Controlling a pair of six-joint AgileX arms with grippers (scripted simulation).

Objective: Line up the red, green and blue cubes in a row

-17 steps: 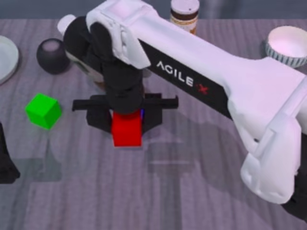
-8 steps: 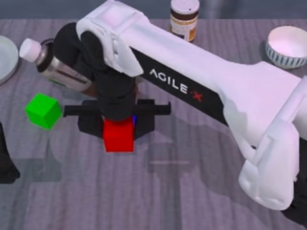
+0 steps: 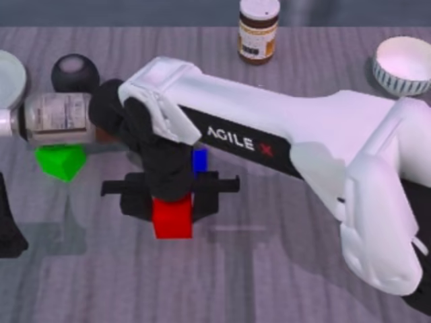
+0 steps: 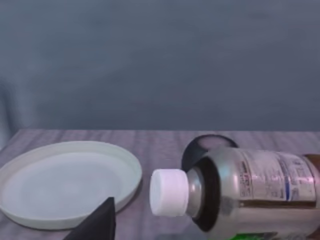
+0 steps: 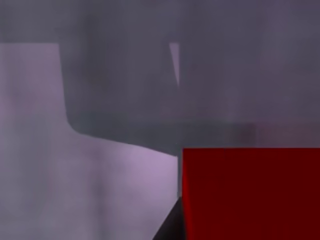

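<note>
- The red cube (image 3: 172, 218) sits near the middle of the surface (image 3: 269, 282), squeezed tight in the right tool (image 3: 172, 202).
- The blue cube (image 3: 199, 161) peeks out just behind that tool.
- The green cube (image 3: 60, 161) is on the left, under a fallen bottle (image 3: 57, 119).
- The left tool (image 3: 8, 232) is parked at the left edge; I cannot tell its state.

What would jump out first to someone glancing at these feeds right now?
The big white right arm sweeps across the table from the right, its right gripper shut on the red cube near the middle, the blue cube just behind it. At the left, a brown bottle lies on its side over the green cube. The left gripper sits parked at the left edge.
</note>
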